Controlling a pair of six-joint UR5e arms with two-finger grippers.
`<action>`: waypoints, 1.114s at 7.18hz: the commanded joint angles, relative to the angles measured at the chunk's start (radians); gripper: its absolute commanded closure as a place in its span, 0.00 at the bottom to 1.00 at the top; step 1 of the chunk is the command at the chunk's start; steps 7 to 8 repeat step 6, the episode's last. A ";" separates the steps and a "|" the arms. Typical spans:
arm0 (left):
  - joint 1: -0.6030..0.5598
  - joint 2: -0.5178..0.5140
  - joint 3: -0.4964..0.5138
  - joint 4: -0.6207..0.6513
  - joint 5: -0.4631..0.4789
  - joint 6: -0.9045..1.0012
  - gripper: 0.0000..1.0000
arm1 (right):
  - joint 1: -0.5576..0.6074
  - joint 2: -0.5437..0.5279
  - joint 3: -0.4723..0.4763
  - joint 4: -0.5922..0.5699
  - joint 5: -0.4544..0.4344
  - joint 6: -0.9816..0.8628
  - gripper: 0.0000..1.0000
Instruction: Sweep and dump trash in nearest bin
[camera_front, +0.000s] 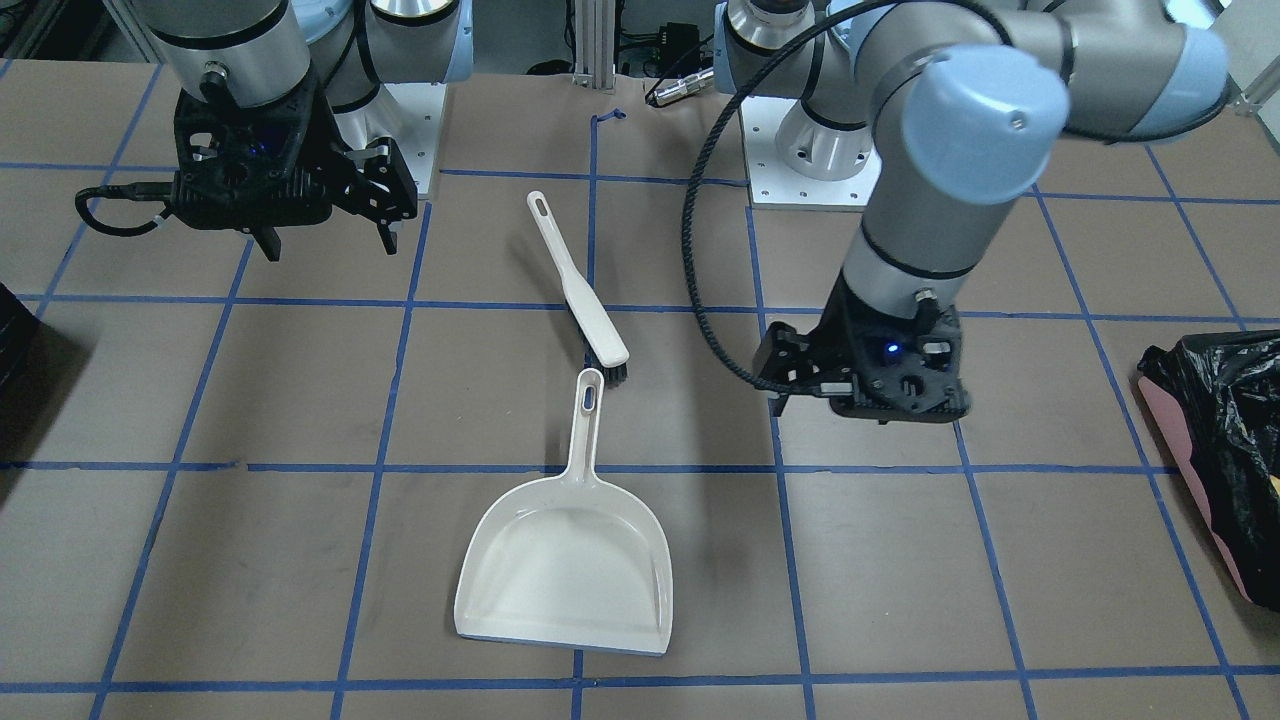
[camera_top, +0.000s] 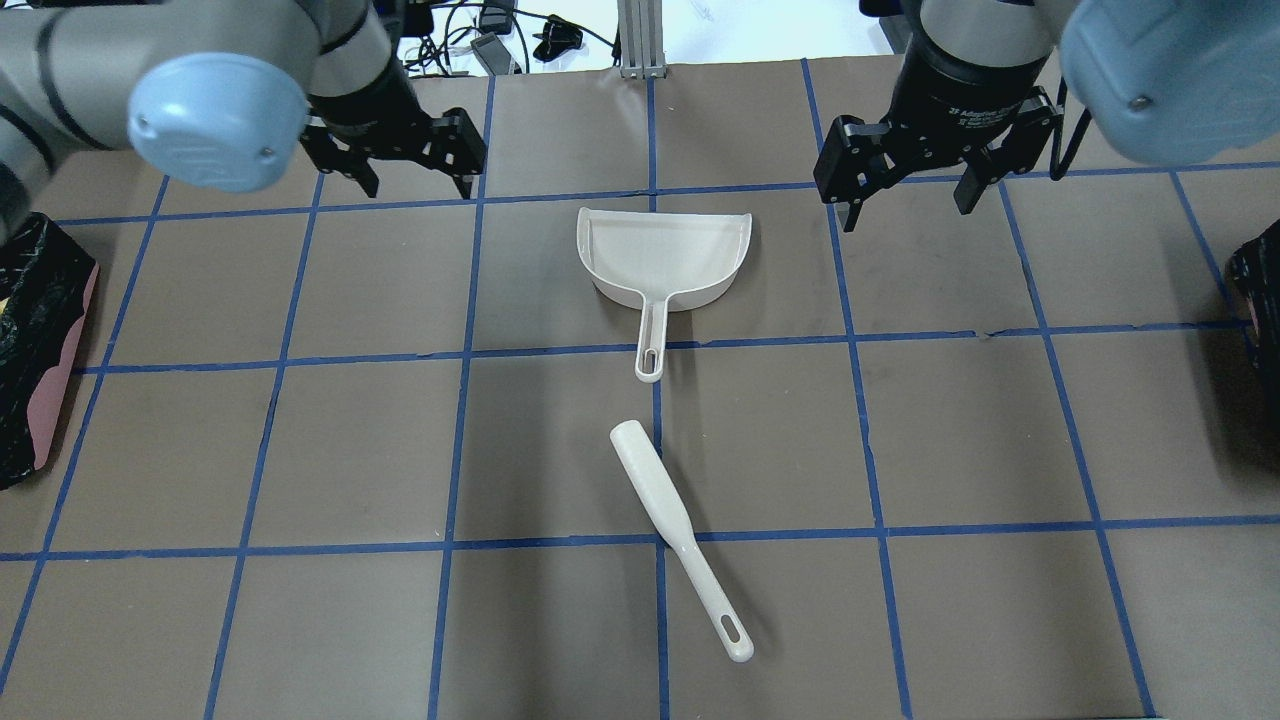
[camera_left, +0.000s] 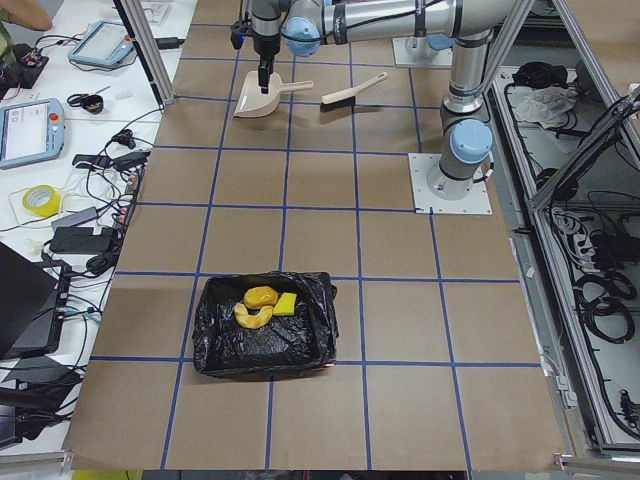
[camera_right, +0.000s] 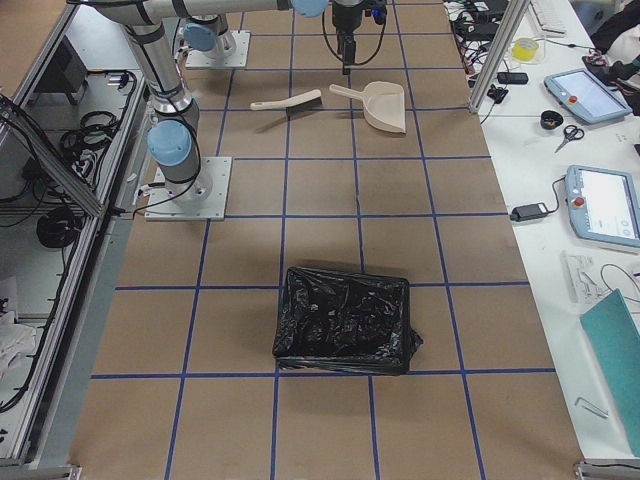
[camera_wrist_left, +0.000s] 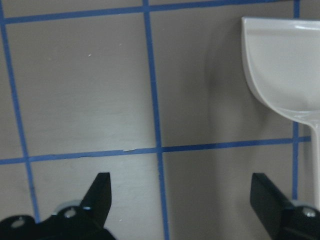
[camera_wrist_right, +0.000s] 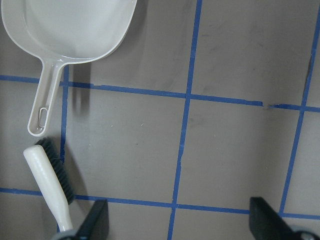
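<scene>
Left gripper (camera_top: 418, 188) and right gripper (camera_top: 908, 205) spread wide, holding nothing; trash (camera_left: 262, 305) in the bin (camera_left: 215, 340).
Overhead, you see both hanging above the surface (camera_top: 250, 450), one on each side of the dustpan (camera_top: 665, 255), with the brush (camera_top: 680, 540) nearer the robot. Only your left side view looks into the bin and shows the trash lying on its black liner. Each wrist view shows fingers (camera_wrist_left: 100, 192) far apart, touching nothing.

Your brown table (camera_top: 300, 450), gridded in blue tape, carries a white dustpan (camera_top: 665, 255). A brush (camera_top: 670, 520) lies just off the dustpan's handle tip (bristles nearest it). The bin (camera_top: 62, 380) sits well apart from the dustpan, a black container (camera_top: 1262, 290) opposite.
</scene>
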 joint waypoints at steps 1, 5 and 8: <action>0.140 0.074 -0.002 -0.076 0.016 0.148 0.00 | 0.000 0.002 0.003 0.000 0.001 0.000 0.00; 0.138 0.154 -0.016 -0.155 0.011 0.152 0.00 | 0.000 0.004 0.006 -0.002 0.000 0.000 0.00; 0.139 0.157 -0.017 -0.157 0.010 0.153 0.00 | 0.000 0.004 0.008 -0.003 0.000 0.000 0.00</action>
